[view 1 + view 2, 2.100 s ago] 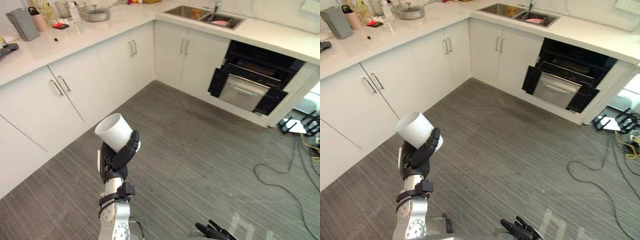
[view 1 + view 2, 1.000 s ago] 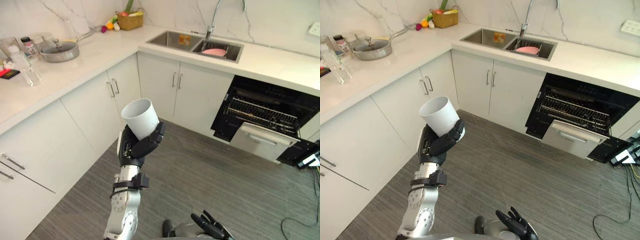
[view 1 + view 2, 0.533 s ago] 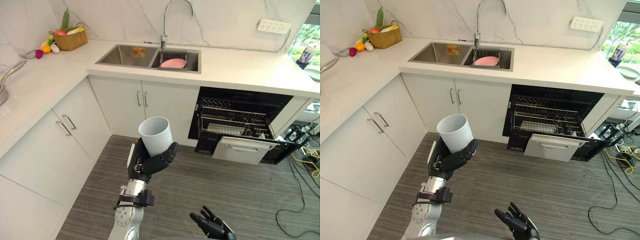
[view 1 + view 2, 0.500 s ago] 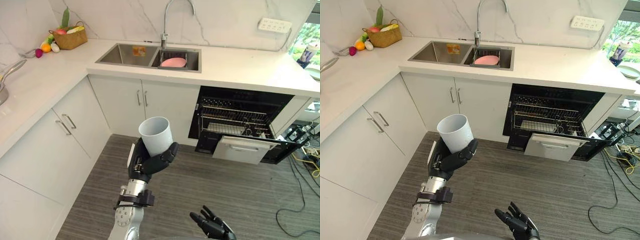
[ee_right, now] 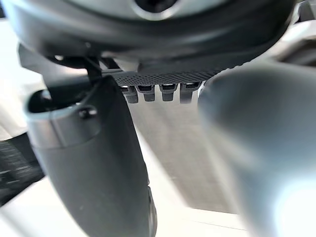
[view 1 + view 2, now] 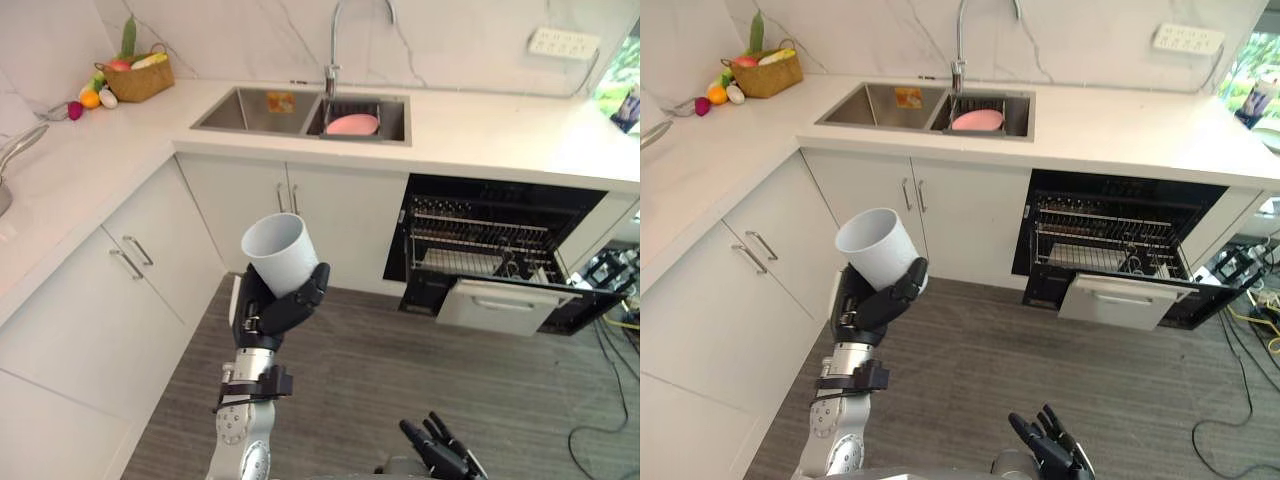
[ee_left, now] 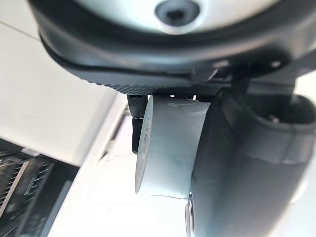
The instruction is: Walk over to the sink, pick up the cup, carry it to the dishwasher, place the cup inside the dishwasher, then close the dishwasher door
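Rightward of the cup (image 6: pixel 280 252), well apart: open dishwasher (image 6: pixel 485 245). Left hand (image 6: pixel 272 312) curled round cup, mouth upward. Right hand (image 6: pixel 440 458) low, fingers relaxed.

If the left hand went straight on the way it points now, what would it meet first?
Probably the white cabinet doors under the sink, not the open dishwasher to their right. The left hand holds the cup; depth is hard to judge.

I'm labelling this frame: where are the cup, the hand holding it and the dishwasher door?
cup (image 6: pixel 283 258), left eye view, on its white side wall.
left hand (image 6: pixel 266 312), left eye view, on its palm.
dishwasher door (image 6: pixel 503 306), left eye view, on its silver panel.
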You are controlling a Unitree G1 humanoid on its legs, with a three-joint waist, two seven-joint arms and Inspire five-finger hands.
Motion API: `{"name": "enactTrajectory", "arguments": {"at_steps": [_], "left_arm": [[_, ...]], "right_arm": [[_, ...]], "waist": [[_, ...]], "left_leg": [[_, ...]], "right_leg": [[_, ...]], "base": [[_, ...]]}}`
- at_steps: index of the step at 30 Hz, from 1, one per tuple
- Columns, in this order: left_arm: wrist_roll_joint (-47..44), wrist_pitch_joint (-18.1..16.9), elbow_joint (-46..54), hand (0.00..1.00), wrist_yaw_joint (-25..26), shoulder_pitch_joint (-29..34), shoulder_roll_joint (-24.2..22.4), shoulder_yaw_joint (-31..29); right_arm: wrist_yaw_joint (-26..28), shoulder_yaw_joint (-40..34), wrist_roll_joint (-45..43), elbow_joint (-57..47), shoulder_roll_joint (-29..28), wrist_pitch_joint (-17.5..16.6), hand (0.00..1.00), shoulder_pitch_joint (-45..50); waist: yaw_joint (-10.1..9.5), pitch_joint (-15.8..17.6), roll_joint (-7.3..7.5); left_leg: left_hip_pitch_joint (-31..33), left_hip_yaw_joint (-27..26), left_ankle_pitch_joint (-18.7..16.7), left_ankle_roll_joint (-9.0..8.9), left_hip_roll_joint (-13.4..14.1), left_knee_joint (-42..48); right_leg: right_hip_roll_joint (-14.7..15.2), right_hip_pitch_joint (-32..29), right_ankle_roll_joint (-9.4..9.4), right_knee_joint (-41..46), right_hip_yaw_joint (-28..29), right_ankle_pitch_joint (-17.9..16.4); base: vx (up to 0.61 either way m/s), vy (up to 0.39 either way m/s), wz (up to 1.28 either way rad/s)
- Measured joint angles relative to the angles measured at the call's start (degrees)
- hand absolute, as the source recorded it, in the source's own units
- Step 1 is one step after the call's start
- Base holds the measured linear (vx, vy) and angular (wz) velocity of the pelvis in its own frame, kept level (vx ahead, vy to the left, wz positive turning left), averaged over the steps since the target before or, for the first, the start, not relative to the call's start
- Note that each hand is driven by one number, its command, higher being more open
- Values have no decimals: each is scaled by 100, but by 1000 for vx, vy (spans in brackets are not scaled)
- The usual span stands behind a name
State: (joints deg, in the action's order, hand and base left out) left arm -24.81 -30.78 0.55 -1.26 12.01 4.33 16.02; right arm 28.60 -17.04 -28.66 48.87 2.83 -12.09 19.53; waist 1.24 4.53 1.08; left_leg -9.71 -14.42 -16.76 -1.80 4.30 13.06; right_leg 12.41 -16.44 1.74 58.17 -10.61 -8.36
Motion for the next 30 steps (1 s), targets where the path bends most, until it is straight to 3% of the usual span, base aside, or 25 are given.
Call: {"name": "enactTrajectory", "arguments": {"at_steps": [2, 4, 5, 6, 7, 9, 11, 13, 14, 15, 16, 17, 19, 21, 22, 23, 24, 25, 26, 27, 28, 30], "left_arm": [[1, 1, 41, 0, -3, -61, 2, -70], [-14, 46, 51, 0, -28, -117, -6, -218], [-42, 64, 52, 0, -55, -113, 5, -259], [-98, 92, 20, 0, -160, -107, 9, -385], [-115, 230, -9, 0, -174, -70, -105, -527], [-115, 248, -7, 0, -269, -70, -133, -599], [-105, 258, -4, 0, -405, -54, -161, -550], [-102, 257, 47, 0, -502, 17, -220, -476], [-101, 255, 199, 0, -508, 100, -265, -414], [-97, 233, 437, 0, -521, 252, -334, -398], [-89, 199, 545, 0, -521, 320, -343, -379], [-39, 140, 696, 0, -519, 404, -383, -323], [24, 105, 706, 0, -520, 462, -381, -312], [22, 111, 712, 0, -496, 561, -400, -301], [22, 111, 727, 0, -476, 584, -414, -284], [24, 114, 835, 0, -372, 642, -439, -189], [127, 112, 910, 0, -244, 689, -471, -64], [192, 115, 911, 0, -166, 710, -444, -23], [271, 148, 920, 0, -45, 710, -413, 103], [323, 149, 946, 0, -22, 675, -455, 168], [351, 168, 946, 0, -22, 674, -450, 194], [356, 168, 962, 0, -22, 656, -452, 215]], "right_arm": [[-28, 102, -185, -198, -102, -158, 100, 30], [-114, 241, -283, -567, -189, -237, 100, 19], [-144, 286, -283, -683, -199, -266, 100, 25], [-201, 387, -296, -954, -162, -339, 100, 61], [-334, 412, -296, -1151, -63, -340, 100, -65], [-501, 417, -298, -1586, -106, -328, 100, -188], [-799, 428, -301, -2443, -114, -338, 100, -127], [-1155, 424, -300, -3218, -130, -401, 100, -20], [-1476, 438, -295, -3809, -182, -545, 100, 121], [-1759, 447, -292, -4420, -240, -698, 100, 250], [-1912, 449, -287, -4727, -255, -818, 100, 300], [-2280, 364, -279, -5206, -348, -1173, 100, 292], [-2562, 337, -264, -5629, -388, -1473, 100, 219], [-2806, 355, -175, -6319, -377, -1754, 100, 44], [-2837, 353, -143, -6476, -363, -1789, 100, -1], [-2873, 363, -141, -6747, -333, -1837, 100, -75], [-2871, 381, -145, -6912, -296, -1863, 100, -91], [-2856, 416, -144, -6916, -354, -1869, 100, -74], [-2875, 502, -147, -6994, -494, -1856, 100, 72], [-2912, 602, -130, -7037, -545, -1846, 100, 75], [-3001, 770, 32, -7082, -553, -1762, 100, 78], [-3026, 956, 208, -7150, -557, -1690, 100, 86]], "waist": [[68, -24, -10], [153, -16, 10], [155, -37, 53], [191, -57, 103], [206, -10, -70], [197, -3, -72], [256, 36, -85], [257, 82, -112], [246, 100, -142], [169, 132, -155], [111, 148, -192], [71, 159, -247], [-5, 173, -211], [-64, 169, -189], [-62, 165, -183], [-66, 157, -187], [-114, 99, -240], [-126, 77, -173], [25, -21, -27], [91, -24, 62], [92, -54, 112], [87, -60, 107]], "left_leg": [[-102, 158, -94, -37, 85, -72], [-275, 293, -94, -164, 163, -225], [-334, 308, -116, -202, 157, -270], [-442, 360, -249, -346, 138, -265], [-512, 400, -243, -327, 346, -237], [-582, 440, -19, -245, 383, -233], [-699, 637, 189, -306, 487, 84], [-446, 715, 305, -337, 598, 1292], [87, 718, 725, -304, 728, 2518], [617, 668, 1569, -343, 922, 3671], [896, 646, 1810, -366, 1070, 4177], [1459, 564, 1183, -263, 1275, 4888], [1781, 384, 597, -85, 1265, 4724], [1931, 423, 29, -2, 1003, 3143], [1916, 588, 8, 3, 849, 2548], [1865, 1137, 73, -55, 541, 1420], [1729, 1547, 653, -339, 324, 786], [1622, 1458, 702, -289, 220, 758], [1625, 1303, 619, -216, 77, 835], [1689, 1141, 468, -46, 13, 1115], [1665, 989, 356, 31, -17, 1277], [1553, 875, 260, 99, -38, 1326]], "right_leg": [[-137, -248, 73, -479, -46, -474], [-405, -444, 103, -1675, -107, -498], [-512, -451, 70, -2129, -96, -394], [-595, -351, -317, -2740, -102, 184], [-760, -224, -396, -2763, -235, 122], [-844, -172, -470, -2758, -230, 45], [-957, 289, -404, -3011, -313, -146], [-1052, 773, -363, -3269, -321, -276], [-1115, 1038, -359, -3449, -286, -326], [-1186, 1280, -409, -3687, -111, -362], [-1255, 1400, -460, -3808, -47, -390], [-1356, 1661, -476, -4006, 110, -402], [-1333, 1900, -417, -4182, 430, -367], [-1153, 2055, -263, -4261, 1093, -354], [-1084, 2040, -210, -4238, 1296, -383], [-963, 1957, -32, -4163, 1705, -484], [-921, 1818, 225, -4055, 2112, -642], [-832, 1821, 272, -4045, 2299, -684], [-642, 1829, 286, -4165, 2429, -668], [-532, 1819, 440, -4235, 2551, -632], [-452, 1808, 570, -4291, 2665, -554], [-397, 1805, 646, -4285, 2660, -471]], "base": [[321, -25, 54], [365, -99, 40], [374, -125, 23], [489, -134, 7], [560, -159, -8], [449, -154, -18], [360, -149, 2], [319, -122, -4], [240, -75, -26], [240, -28, -39], [315, 63, -65], [296, 84, -67], [275, 85, -95], [331, 196, -145], [327, 305, -153], [355, 441, -169], [355, 458, -172], [348, 428, -120], [236, 258, -71], [310, 342, -78], [231, 262, -83], [168, 185, -76]]}}
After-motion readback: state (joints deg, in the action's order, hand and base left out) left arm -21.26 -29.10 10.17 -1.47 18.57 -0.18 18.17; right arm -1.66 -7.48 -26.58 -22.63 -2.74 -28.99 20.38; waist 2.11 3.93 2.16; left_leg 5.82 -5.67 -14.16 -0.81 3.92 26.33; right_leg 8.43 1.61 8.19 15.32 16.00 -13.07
